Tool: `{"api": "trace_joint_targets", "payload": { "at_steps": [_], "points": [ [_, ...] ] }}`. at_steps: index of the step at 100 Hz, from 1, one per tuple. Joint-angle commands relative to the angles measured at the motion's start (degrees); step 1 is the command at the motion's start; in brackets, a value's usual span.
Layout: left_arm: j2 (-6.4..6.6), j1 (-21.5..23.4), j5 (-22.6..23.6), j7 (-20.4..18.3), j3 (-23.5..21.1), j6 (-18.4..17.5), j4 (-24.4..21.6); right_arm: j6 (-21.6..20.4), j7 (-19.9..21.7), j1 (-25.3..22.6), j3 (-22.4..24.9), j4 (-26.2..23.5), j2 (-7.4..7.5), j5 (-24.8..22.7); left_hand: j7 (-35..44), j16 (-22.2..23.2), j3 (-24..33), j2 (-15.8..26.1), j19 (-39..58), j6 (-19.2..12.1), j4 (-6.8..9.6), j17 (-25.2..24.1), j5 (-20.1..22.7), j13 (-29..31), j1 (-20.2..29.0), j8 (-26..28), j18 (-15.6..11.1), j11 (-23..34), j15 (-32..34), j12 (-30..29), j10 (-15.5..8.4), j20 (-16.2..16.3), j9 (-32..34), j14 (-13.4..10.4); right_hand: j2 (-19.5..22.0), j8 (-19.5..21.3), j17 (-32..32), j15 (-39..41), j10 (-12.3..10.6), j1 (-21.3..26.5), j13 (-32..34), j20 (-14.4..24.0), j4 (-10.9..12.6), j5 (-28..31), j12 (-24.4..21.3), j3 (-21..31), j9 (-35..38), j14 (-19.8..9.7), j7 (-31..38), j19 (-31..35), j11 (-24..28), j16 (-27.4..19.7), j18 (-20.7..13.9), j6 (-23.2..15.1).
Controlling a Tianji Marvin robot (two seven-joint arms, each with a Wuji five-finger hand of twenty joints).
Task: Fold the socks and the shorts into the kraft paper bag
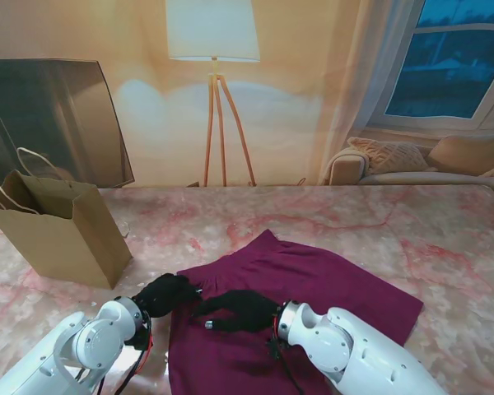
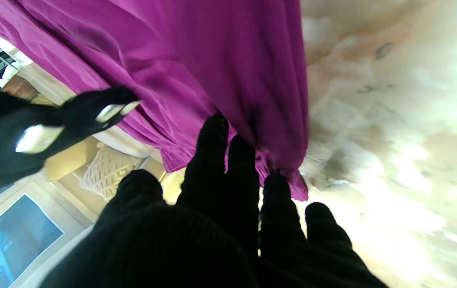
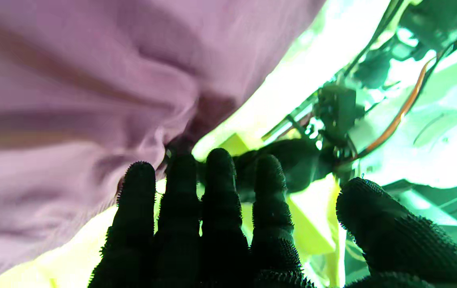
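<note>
both arms are glossy white shells with rounded, bulbous wrist housings, rising from the bottom corners of the stand view. the left hand (image 1: 166, 294) and right hand (image 1: 240, 310) wear black knitted gloves; the right glove looks nubby up close. silver metal plates show on the right hand's fingers (image 2: 110, 112). red and black cables run under the left wrist.

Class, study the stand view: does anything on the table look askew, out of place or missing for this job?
The shorts lie askew, slanted across the marble table, their left edge bunched where the left hand and right hand meet. The kraft paper bag stands upright and open. No socks are visible.
</note>
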Motion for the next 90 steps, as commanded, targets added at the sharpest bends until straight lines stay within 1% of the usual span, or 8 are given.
{"api": "trace_joint_targets", "payload": {
  "at_steps": [1,7,11,27,43,64,80,90],
  "points": [
    [0.72,0.9,0.7,-0.3,-0.3,0.0,0.5,1.2,1.1,-1.8,2.0,-2.8,1.65,0.0,-1.0,0.9,-1.5,4.6,-0.4,0.6,-1.73,-0.2,-0.1,0.2,1.8,-0.4,-0.9,-0.2,0.4,0.2,5.1,1.9,0.1,2.4,-0.6,0.9,0.8,1.1,-1.5,-1.4,1.8,2.0,-2.3,0.8,0.6,0.4,0.7,-0.1,1.0,1.8,1.0,1.1,-0.1,-1.7],
    [0.77,1.2,0.9,-0.4,-0.8,-0.1,0.5,3.4,1.9,-4.4,5.9,-5.8,2.31,-1.7,-1.0,1.0,-1.5,4.6,0.0,0.6,-1.68,-0.2,-0.2,0.5,1.8,-0.4,-0.7,-0.3,0.5,0.2,5.0,2.5,0.0,2.7,-0.5,0.9,0.9,1.1,-1.3,-1.2,2.0,2.0,-2.4,1.2,0.6,0.2,1.0,0.1,1.1,2.0,1.0,1.1,-0.1,-1.9],
    [0.76,1.4,1.1,-0.2,-1.1,-0.3,0.6,5.1,2.6,-6.1,8.5,-7.9,2.75,-3.0,-0.8,1.3,-1.4,4.4,0.9,0.5,-1.55,-0.8,-0.1,0.9,1.6,-0.3,-0.5,-0.1,0.8,0.3,5.1,4.7,0.2,2.9,-0.3,0.9,0.9,1.2,-1.3,-1.1,2.1,2.0,-2.4,1.4,0.5,0.0,1.1,0.3,1.2,2.0,0.9,1.2,0.0,-1.8],
    [0.81,2.7,1.8,0.0,-2.4,-0.3,-0.1,15.1,5.2,-14.0,18.0,-15.8,4.0,-9.7,-0.8,1.5,-1.3,4.1,0.9,0.4,-1.49,-0.8,-0.4,1.6,1.6,-0.3,0.1,-0.2,1.2,0.3,5.0,5.5,-0.1,3.8,1.1,0.7,2.1,2.0,0.3,0.1,3.5,2.4,-2.6,2.4,0.5,-1.6,2.1,2.3,1.0,3.5,0.9,1.8,1.2,-1.1],
    [0.9,3.5,2.6,-0.1,-3.0,-0.5,-0.7,24.8,8.1,-19.9,23.3,-20.8,4.62,-14.5,-0.7,2.1,-1.3,3.9,1.4,0.5,-1.41,-0.6,-0.2,3.3,1.6,-0.2,0.9,0.0,2.0,0.4,5.0,6.3,0.2,5.1,1.3,0.2,2.9,2.6,1.9,0.3,4.7,2.6,-2.7,3.5,0.2,-3.2,3.2,4.3,0.3,5.3,0.4,2.2,2.7,0.6],
    [1.08,4.2,4.2,-0.1,-3.6,-1.3,-1.2,32.4,10.8,-20.4,23.5,-20.7,4.98,-16.5,-0.2,3.7,-1.2,3.6,4.7,2.0,-1.47,0.1,0.9,6.6,1.9,-0.2,2.0,0.5,3.9,0.3,6.9,8.1,2.0,7.5,1.2,-0.1,3.3,2.8,3.7,0.5,5.3,2.3,-2.5,4.0,-0.2,-4.8,3.9,5.7,-0.7,6.8,-0.5,2.2,4.1,2.1],
    [1.2,5.9,6.1,0.3,-4.6,-1.5,-2.3,35.2,12.8,-17.3,21.8,-18.7,5.09,-14.6,1.2,5.5,-1.5,3.4,12.1,4.2,-1.85,-0.2,3.6,9.9,2.6,-0.6,4.1,2.0,6.8,-0.6,10.0,7.3,5.6,10.8,1.3,-0.3,2.8,2.6,4.3,0.5,4.8,1.9,-2.5,3.9,-0.7,-5.6,3.8,6.1,-1.4,7.4,-1.4,1.9,4.4,3.2],
    [1.33,7.1,7.0,0.0,-5.3,-1.5,-3.3,36.4,13.9,-14.0,19.6,-16.6,5.09,-13.0,1.4,5.7,-1.5,3.6,13.1,4.6,-1.88,0.0,3.9,10.3,2.4,-0.7,4.8,2.2,7.2,-0.7,10.5,6.9,6.0,11.4,1.4,-0.5,2.1,2.2,4.4,0.3,3.9,1.4,-2.4,3.2,-0.9,-5.9,3.3,6.0,-2.0,7.4,-2.0,1.6,4.4,3.7]
  ]
}}
